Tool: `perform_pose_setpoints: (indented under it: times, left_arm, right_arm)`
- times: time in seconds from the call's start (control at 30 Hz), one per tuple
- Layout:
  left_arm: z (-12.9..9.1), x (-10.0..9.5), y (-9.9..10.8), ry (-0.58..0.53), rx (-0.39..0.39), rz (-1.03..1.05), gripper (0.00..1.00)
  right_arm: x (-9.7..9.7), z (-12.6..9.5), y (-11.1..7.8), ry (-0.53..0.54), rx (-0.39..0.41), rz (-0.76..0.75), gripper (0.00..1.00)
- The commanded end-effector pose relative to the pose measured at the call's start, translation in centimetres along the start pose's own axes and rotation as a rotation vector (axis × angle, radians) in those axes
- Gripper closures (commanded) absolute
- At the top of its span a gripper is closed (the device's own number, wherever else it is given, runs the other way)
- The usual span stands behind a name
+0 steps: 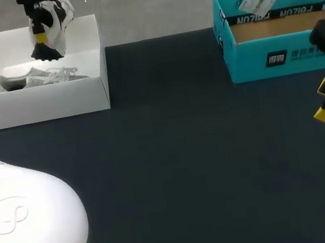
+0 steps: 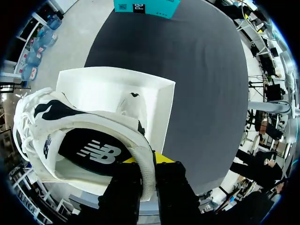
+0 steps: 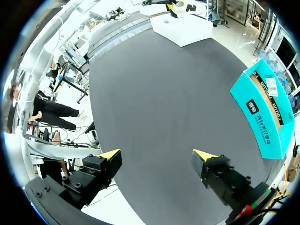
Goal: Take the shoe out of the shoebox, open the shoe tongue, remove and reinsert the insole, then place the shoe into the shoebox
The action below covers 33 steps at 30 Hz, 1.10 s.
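A white and black shoe [image 1: 57, 20] hangs over the white shoebox [image 1: 41, 105] at the back left. My left gripper [image 1: 41, 39] is shut on its heel rim. In the left wrist view the padded heel collar of the shoe [image 2: 70, 140] is pinched at the left gripper [image 2: 149, 161], with the shoebox [image 2: 161, 110] below. A second white shoe [image 1: 33, 76] lies inside the box, also visible as the second shoe [image 2: 133, 105]. My right gripper [image 1: 324, 100] stands open and empty at the right, above bare table; in its own view the right gripper [image 3: 157, 157] holds nothing.
A teal box [image 1: 282, 54] with a brown inside stands at the back right, just beyond my right gripper, and shows as the teal box [image 3: 265, 108] in the right wrist view. The dark table [image 1: 187, 155] spreads between the two boxes.
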State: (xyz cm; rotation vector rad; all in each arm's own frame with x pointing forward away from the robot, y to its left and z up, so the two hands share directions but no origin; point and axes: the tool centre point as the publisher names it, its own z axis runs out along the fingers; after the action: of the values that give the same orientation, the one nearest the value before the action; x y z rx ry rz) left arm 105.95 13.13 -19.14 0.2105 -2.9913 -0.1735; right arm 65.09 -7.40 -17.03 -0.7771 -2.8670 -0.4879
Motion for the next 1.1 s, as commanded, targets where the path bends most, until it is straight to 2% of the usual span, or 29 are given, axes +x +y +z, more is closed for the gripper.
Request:
perform_pose_setpoints:
  times: [0.03,0.37,0.53,0.7,1.1]
  left_arm:
    - [0.4,-2.5,0.8,0.061,0.016,0.146,1.0]
    - [0.4,-4.4,3.3,0.005,0.008,0.45,1.0]
    - [0.2,-4.8,4.9,-0.057,-0.033,0.605,1.0]
    - [-0.3,-5.2,6.6,-0.068,-0.054,0.8,1.0]
    - [-0.3,-5.7,7.1,-0.066,-0.065,0.846,1.0]
  right_arm:
    - [-0.1,0.1,0.2,0.001,0.005,0.001,0.0]
    - [-0.1,0.1,0.2,0.001,0.005,0.001,0.0]
    - [-0.1,0.1,0.2,0.001,0.005,0.001,0.0]
    - [-0.1,0.1,0.2,0.001,0.005,0.001,0.0]
    - [-0.1,0.1,0.2,0.001,0.005,0.001,0.0]
